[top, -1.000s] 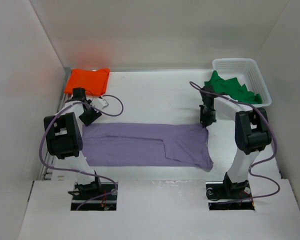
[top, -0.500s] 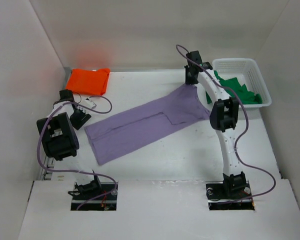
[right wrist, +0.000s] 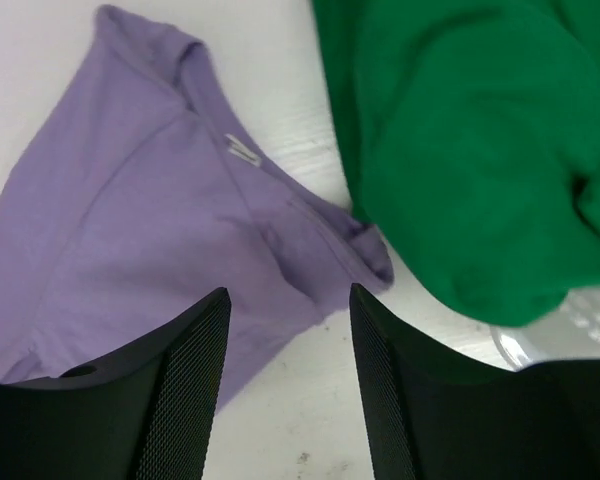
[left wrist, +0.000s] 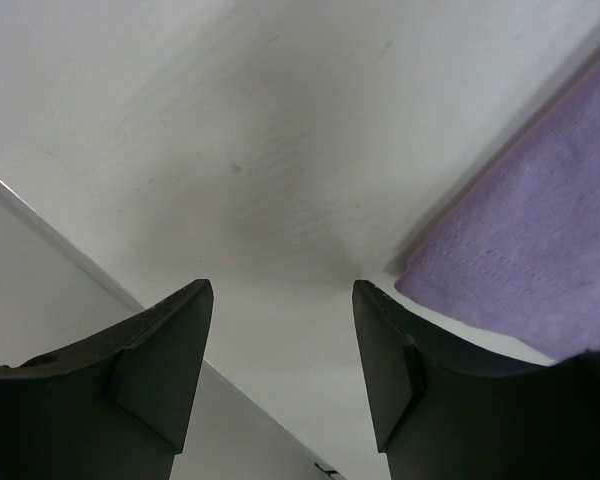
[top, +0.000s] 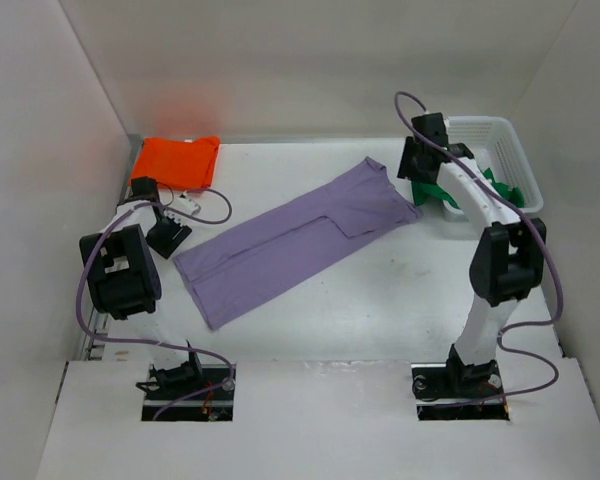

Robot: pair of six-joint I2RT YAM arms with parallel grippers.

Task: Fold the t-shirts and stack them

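My left gripper (left wrist: 283, 290) and right gripper (right wrist: 288, 300) gape empty; green shirt (right wrist: 460, 150) hangs just right of the latter, so my next reach could snag it.

Matt cloth forms the purple t-shirt (top: 290, 245) and green t-shirt (right wrist: 460, 130), plastic the basket (top: 470, 122).

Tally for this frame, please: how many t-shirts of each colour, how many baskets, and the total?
Orange t-shirt: 1
Lavender t-shirt: 1
Green t-shirt: 1
White basket: 1
Total: 4
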